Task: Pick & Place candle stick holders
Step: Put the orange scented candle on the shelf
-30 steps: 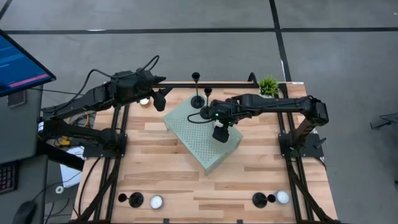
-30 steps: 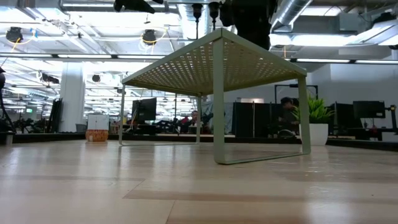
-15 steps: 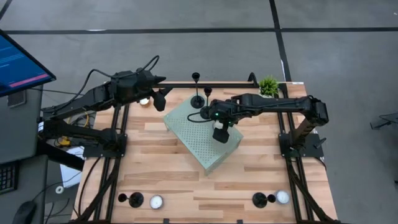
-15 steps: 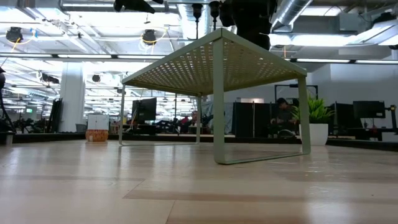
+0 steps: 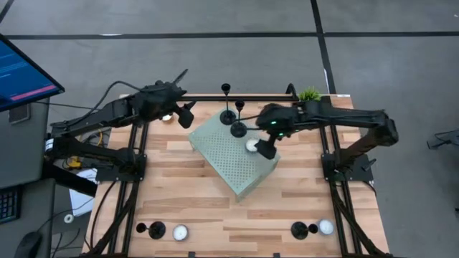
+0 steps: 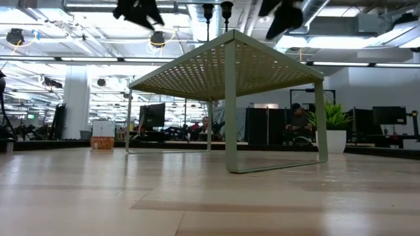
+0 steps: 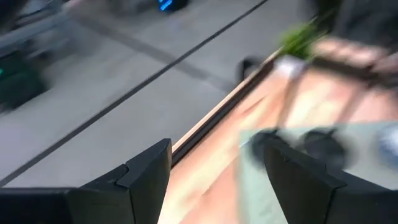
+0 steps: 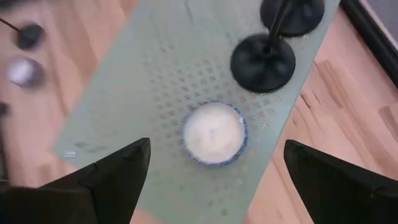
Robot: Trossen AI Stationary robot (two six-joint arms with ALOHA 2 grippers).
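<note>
Two black candle stick holders (image 5: 227,115) (image 5: 239,129) stand by their disc bases on the far corner of a pale green perforated stand (image 5: 233,158); the right wrist view shows them too (image 8: 263,62) (image 8: 292,12). Beside them a white tealight (image 8: 214,133) rests on the stand. My right gripper (image 5: 267,147) hangs open above the stand, just right of the tealight, nothing between its fingers. Off the stand's far left corner my left gripper (image 5: 185,115) is raised and open. Two more holders (image 5: 155,230) (image 5: 300,230) stand at the table's near edge.
Tealights lie beside the near holders (image 5: 179,232) (image 5: 326,227), and another sits under the left arm (image 5: 166,116). A small green plant (image 5: 310,95) stands at the far right corner. Bare wood lies between the stand and the near edge.
My right gripper has risen and drawn back toward the table's right edge, uncovering the tealight, which stays on the stand. My left gripper has tipped downward a little at the far left. The two holders on the stand have kept still.
</note>
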